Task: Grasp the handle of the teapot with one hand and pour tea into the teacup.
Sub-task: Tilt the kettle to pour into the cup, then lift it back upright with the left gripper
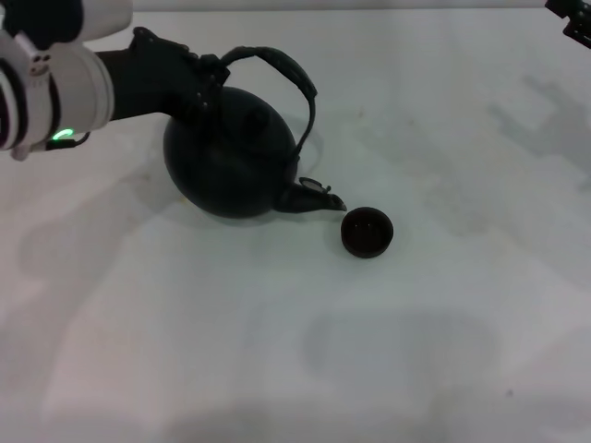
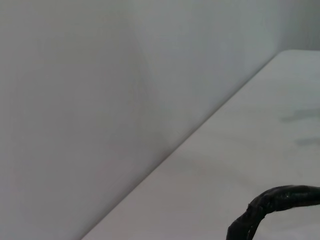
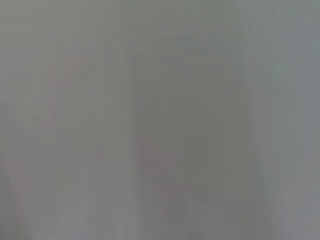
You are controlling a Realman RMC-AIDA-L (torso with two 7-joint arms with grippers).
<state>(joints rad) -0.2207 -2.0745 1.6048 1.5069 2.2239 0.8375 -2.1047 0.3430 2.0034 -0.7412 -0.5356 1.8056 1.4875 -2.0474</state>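
Note:
The round black teapot [image 1: 231, 166] is at the table's left of centre, tipped so that its short spout [image 1: 319, 197] points down and right. The spout's tip ends just short of the rim of the small dark teacup [image 1: 367, 232], which stands upright on the table. My left gripper [image 1: 205, 81] reaches in from the left and is shut on the left end of the arched handle [image 1: 286, 74]. A piece of that wrapped handle [image 2: 280, 200] shows in the left wrist view. My right gripper [image 1: 574, 20] is parked at the far right corner, only partly in view.
The white table [image 1: 295, 351] stretches bare around the pot and cup. A grey wall [image 2: 75, 100] runs along the table's far edge in the left wrist view. The right wrist view shows only a blank grey surface.

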